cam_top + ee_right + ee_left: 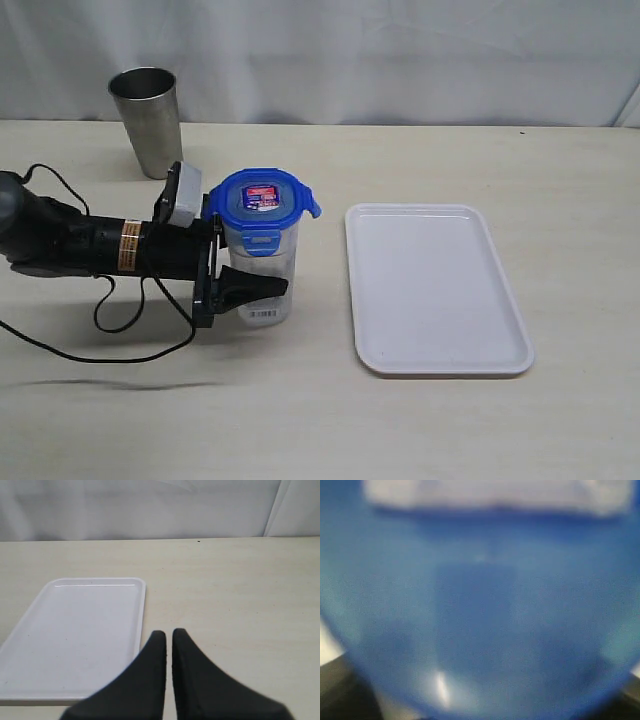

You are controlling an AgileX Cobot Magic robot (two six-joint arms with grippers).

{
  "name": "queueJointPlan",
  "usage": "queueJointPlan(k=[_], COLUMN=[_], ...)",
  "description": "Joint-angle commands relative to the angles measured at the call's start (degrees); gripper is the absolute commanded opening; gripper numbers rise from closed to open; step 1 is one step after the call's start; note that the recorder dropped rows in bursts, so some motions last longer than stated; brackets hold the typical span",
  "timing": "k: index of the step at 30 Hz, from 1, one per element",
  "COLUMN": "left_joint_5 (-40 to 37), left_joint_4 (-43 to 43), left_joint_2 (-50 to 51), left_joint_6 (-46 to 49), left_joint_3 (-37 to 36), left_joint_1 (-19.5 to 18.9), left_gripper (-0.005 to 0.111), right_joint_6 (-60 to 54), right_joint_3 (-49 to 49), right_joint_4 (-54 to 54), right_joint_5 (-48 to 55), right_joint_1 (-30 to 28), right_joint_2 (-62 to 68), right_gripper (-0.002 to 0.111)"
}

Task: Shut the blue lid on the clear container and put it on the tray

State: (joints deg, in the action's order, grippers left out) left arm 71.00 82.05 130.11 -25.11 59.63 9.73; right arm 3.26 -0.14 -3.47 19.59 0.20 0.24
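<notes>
Black left fingers (pixel 255 288): the left gripper (pixel 268 265) reaches in level from the left and clasps the clear container (pixel 282 255) low on its body. The near finger lies flat against the front wall; the far finger is hidden behind the canister.
Black right fingers (pixel 155 680): the right gripper (pixel 166 632) is closed to a thin slit and holds nothing. It hangs above bare table just beside the tray's edge.
Clear container: is held upright a little above the table between the left fingers. It is left of the tray and not touching it. It is tall, see-through and slightly tapered, with a small barcode label near its base.
Blue lid (pixel 265 205): sits on top of the container. It is rounded-square with a red-and-white sticker in the centre. The front flap is folded down; the flap towards the tray sticks outward. In the left wrist view it is a blurred blue mass (pixel 480 630) filling the picture.
Tray (pixel 440 290): white, flat and rectangular, with rounded corners and a low rim. Nothing is on it. It is also seen in the right wrist view (pixel 75 635).
Steel tumbler (pixel 148 120): grey metal, upright, behind the left arm and apart from the container.
Table (pixel 400 430): pale wood grain, with white cloth hanging behind it.
</notes>
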Motion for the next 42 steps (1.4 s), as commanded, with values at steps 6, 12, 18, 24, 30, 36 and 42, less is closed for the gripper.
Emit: queueJointPlan(k=[6, 12, 18, 24, 30, 36, 42], left_joint_5=[-1.03, -1.03, -1.03, -1.03, -1.03, -1.03, -1.03], left_joint_4=[4.03, 3.80, 2.70, 2.60, 2.33, 2.09, 2.09], left_joint_2=[-0.90, -0.90, -0.90, -0.90, -0.90, -0.90, -0.90], left_joint_6=[-0.13, -0.14, -0.14, -0.14, -0.03, 0.38, 1.05], left_joint_3=[-1.16, -1.16, -1.16, -1.16, -1.16, -1.16, -1.16], left_joint_1=[-0.82, -0.82, -0.82, -0.82, -0.82, -0.82, -0.82], left_gripper=[0.000, 0.000, 0.000, 0.000, 0.000, 0.000, 0.000], right_joint_6=[-0.01, 0.37, 14.25, 28.57, 54.64, 67.87, 59.11], right_joint_3=[0.14, 0.14, 0.14, -9.93, -26.82, -39.05, -51.12], right_joint_4=[-0.82, 1.86, 11.16, -3.98, -35.86, -57.23, -58.30], right_joint_5=[-1.63, -27.62, -42.98, -36.65, -25.99, -19.59, 7.16], right_joint_1=[-0.08, -0.08, -0.08, -0.08, -0.08, -0.08, -0.08], right_joint_2=[-0.24, -0.24, -0.24, 5.29, 25.49, 47.71, 63.85], right_gripper=[0.005, 0.005, 0.005, 0.005, 0.014, 0.034, 0.034])
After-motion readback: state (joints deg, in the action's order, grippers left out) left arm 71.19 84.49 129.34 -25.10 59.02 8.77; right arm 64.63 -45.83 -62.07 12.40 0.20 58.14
